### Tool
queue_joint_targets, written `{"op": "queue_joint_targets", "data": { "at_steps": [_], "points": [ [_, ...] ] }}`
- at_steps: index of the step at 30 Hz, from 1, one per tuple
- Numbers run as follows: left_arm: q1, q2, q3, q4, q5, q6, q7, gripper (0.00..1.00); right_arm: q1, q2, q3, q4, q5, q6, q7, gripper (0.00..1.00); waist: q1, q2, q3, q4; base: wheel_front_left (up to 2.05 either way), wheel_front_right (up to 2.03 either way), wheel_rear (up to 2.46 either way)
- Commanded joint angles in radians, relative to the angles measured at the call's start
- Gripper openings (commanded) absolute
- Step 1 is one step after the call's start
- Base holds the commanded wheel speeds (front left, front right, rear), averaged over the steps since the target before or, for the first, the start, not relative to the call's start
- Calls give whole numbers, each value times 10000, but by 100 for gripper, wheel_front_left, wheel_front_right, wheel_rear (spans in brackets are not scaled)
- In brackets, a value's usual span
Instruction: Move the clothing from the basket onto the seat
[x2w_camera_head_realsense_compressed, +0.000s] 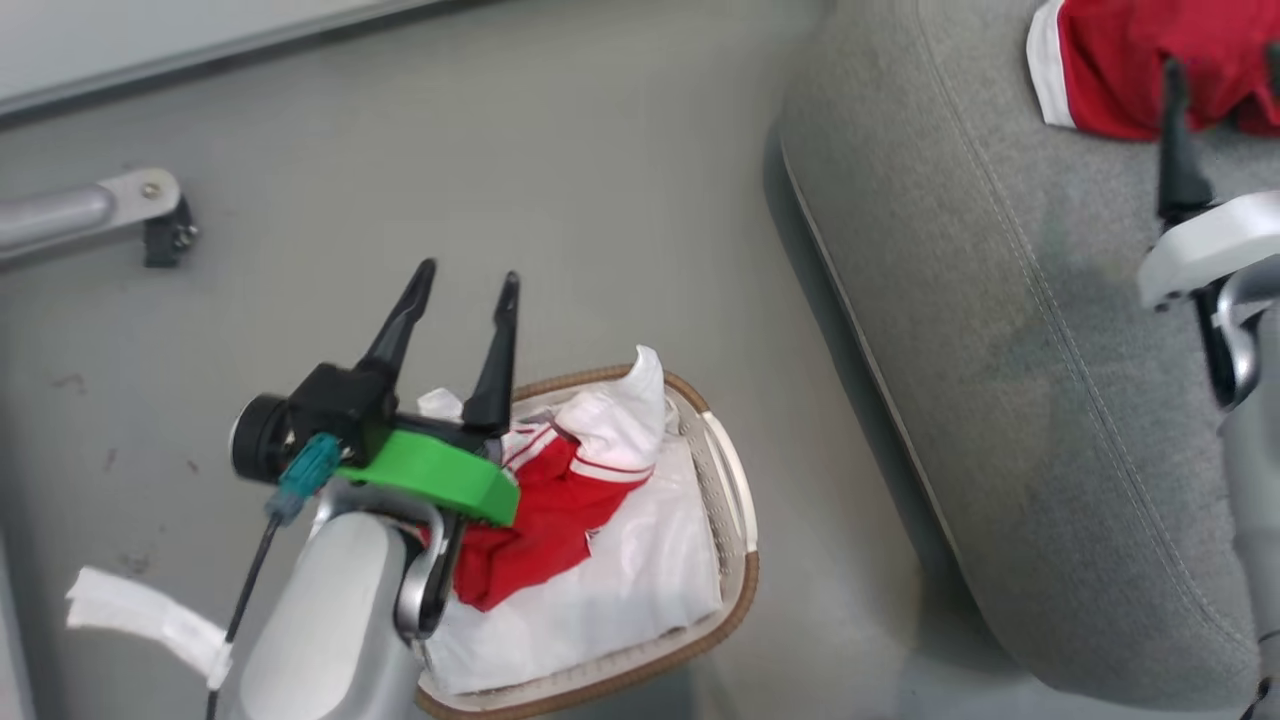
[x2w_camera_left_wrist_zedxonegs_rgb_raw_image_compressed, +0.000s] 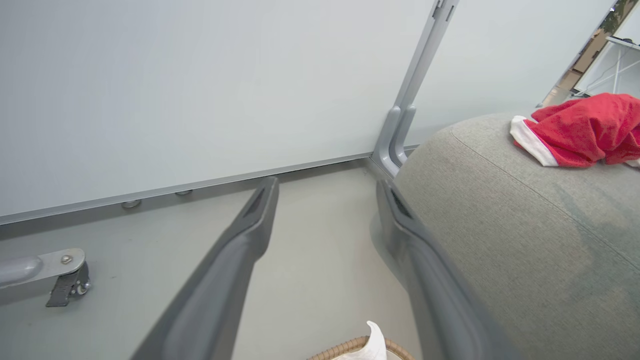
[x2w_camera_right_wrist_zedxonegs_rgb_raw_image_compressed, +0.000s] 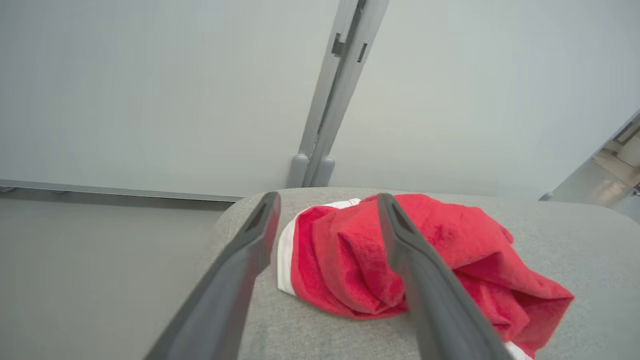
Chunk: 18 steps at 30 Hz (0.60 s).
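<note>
- The left gripper hangs above the basket's 10 o'clock side, fingers spread wide, holding and touching nothing.
- The basket sits at 6 o'clock in the head view. The striped garment lies crumpled on its liner. It looks soft, light and limp, so a pinch on its raised fold near 12 o'clock should lift it.
- The seat lies at 3 o'clock, with the red garment resting on it at 1 o'clock.
- The right gripper hovers over that garment, fingers wide apart, gripping nothing.
</note>
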Motion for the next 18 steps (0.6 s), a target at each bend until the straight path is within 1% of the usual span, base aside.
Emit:
{"op": "queue_joint_targets", "data": {
  "at_steps": [1, 6, 10, 14, 18],
  "points": [
    [352, -29, 308, -24, 104, 53, -7, 100, 351, 150, 85, -231, 92, -10, -46, 100, 1, 0, -978, 772, 0, 0, 0],
    [1165, -155, 1458, -164, 271, 118, -8, 100, 1304, 824, 396, -1020, 250, -10, -47, 100, 1, 0, -1536, 1135, 0, 0, 0],
    [1793, -211, 2261, -266, 175, 87, -8, 100, 2133, 1282, 690, -1533, 402, -10, -47, 100, 1, 0, -1950, 1364, 0, 0, 0],
    [2359, -251, 2760, -297, 172, 42, -6, 100, 2961, 1730, 640, -1973, 520, -10, -47, 100, 1, 0, -2325, 1552, 0, 0, 0],
    [2775, -261, 2831, -299, -51, 23, -8, 100, 3739, 2040, 574, -2320, 633, -10, -47, 100, 1, 0, -2680, 1697, 0, 0, 0]
  ]
}}
